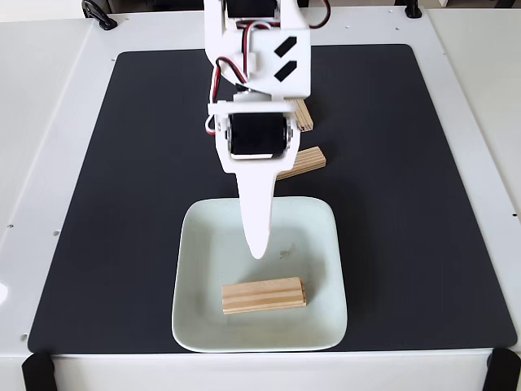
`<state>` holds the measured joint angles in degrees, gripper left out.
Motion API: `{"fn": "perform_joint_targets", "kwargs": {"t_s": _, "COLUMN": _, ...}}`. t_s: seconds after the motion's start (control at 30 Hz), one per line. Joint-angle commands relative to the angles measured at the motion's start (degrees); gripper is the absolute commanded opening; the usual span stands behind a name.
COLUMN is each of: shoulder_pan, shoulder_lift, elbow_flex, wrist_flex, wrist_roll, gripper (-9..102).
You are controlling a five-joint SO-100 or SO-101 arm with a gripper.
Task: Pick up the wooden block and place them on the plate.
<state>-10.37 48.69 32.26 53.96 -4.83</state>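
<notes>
Your arm reaches down from the top of the fixed view, its white pincer (pixel 258 248) pointing at the plate (pixel 324 269) and hanging over its upper middle. You cannot tell whether the pincer is open or closed. 1 block (pixel 264 296) lies flat inside the plate near its lower edge. 2 more blocks (pixel 304 162) (pixel 303 115) lie on the black mat (pixel 407 204) above the plate, partly hidden by the arm.

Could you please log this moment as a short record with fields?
surface: black mat on a white table
plate: near edge of mat, pale, square
block on plate: one, lying flat near the front rim
blocks on mat: two behind the plate, one partly hidden by the arm, another farther back
gripper: above the plate, apart from the block; fingers open or shut cannot be told
</notes>
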Motion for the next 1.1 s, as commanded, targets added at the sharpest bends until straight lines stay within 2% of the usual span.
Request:
{"fn": "perform_joint_targets", "kwargs": {"t_s": 0.0, "shoulder_pan": -1.58, "shoulder_lift": 11.6, "elbow_flex": 5.54, "wrist_flex": 0.18, "wrist_roll": 0.18, "gripper": 0}}
{"fn": "perform_joint_targets", "kwargs": {"t_s": 0.23, "shoulder_pan": -3.96, "shoulder_lift": 27.86, "elbow_flex": 25.84, "wrist_flex": 0.09, "wrist_roll": -1.05, "gripper": -1}}
{"fn": "perform_joint_targets", "kwargs": {"t_s": 0.4, "shoulder_pan": -6.42, "shoulder_lift": 38.67, "elbow_flex": 42.01, "wrist_flex": 0.0, "wrist_roll": -10.9, "gripper": -1}}
{"fn": "perform_joint_targets", "kwargs": {"t_s": 0.6, "shoulder_pan": -8.88, "shoulder_lift": 49.75, "elbow_flex": 59.06, "wrist_flex": 0.09, "wrist_roll": -29.18, "gripper": -1}}
{"fn": "perform_joint_targets", "kwargs": {"t_s": 0.9, "shoulder_pan": -8.53, "shoulder_lift": 62.05, "elbow_flex": 79.98, "wrist_flex": 0.18, "wrist_roll": -68.73, "gripper": -1}}
{"fn": "perform_joint_targets", "kwargs": {"t_s": 1.07, "shoulder_pan": -7.03, "shoulder_lift": 64.42, "elbow_flex": 84.64, "wrist_flex": 0.18, "wrist_roll": -79.8, "gripper": -1}}
